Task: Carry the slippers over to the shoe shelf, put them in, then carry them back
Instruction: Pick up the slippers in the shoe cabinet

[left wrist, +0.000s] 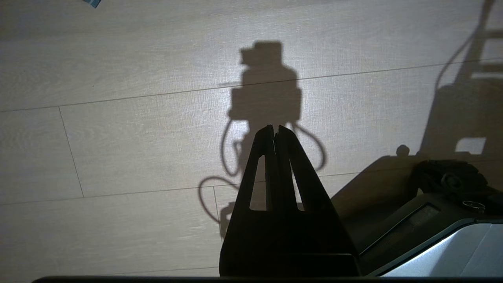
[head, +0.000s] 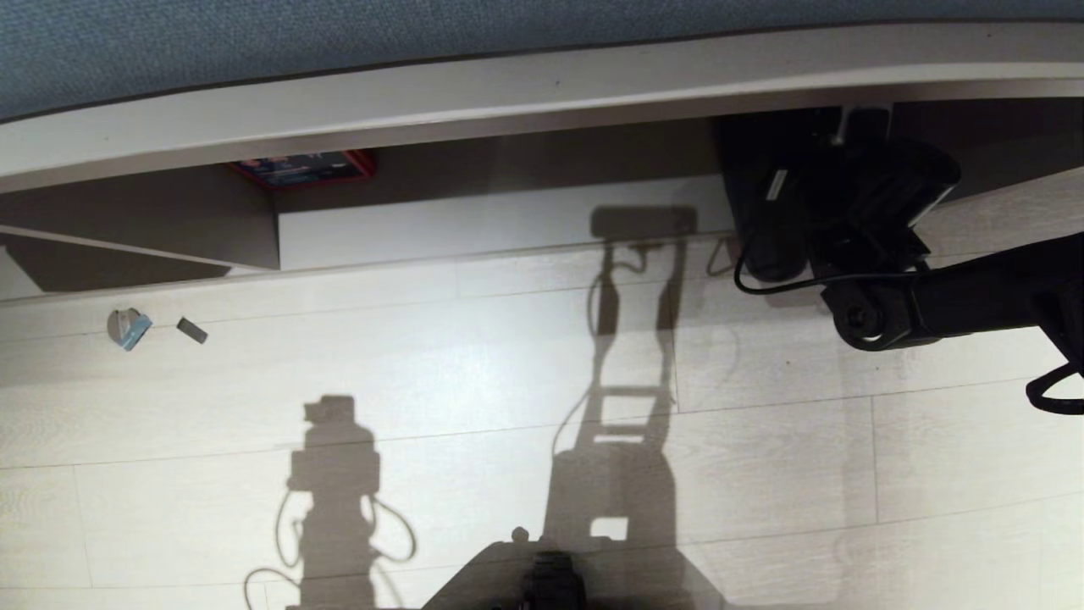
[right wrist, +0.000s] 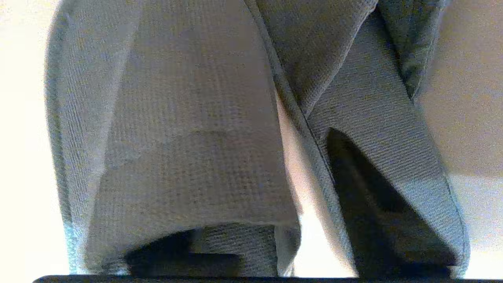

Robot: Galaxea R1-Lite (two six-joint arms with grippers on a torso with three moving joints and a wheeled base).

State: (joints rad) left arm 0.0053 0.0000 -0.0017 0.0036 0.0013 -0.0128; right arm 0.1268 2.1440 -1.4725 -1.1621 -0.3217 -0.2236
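Note:
The shoe shelf (head: 474,224) runs along the far side of the head view, with a pale base board and a red box (head: 305,167) beside its upright panel. My right arm (head: 974,296) reaches into its right compartment. There the dark slippers (head: 758,216) lie on the base board. In the right wrist view both grey-blue slippers (right wrist: 177,137) fill the picture side by side. My right gripper (right wrist: 271,196) is open, with one finger (right wrist: 373,220) lying in the opening of one slipper. My left gripper (left wrist: 275,127) is shut and empty, parked above the floor.
Two small scraps (head: 129,329) (head: 191,330) lie on the pale plank floor in front of the shelf's left part. My own base (head: 550,580) shows at the near edge. The shelf's top board (head: 542,93) overhangs the compartments.

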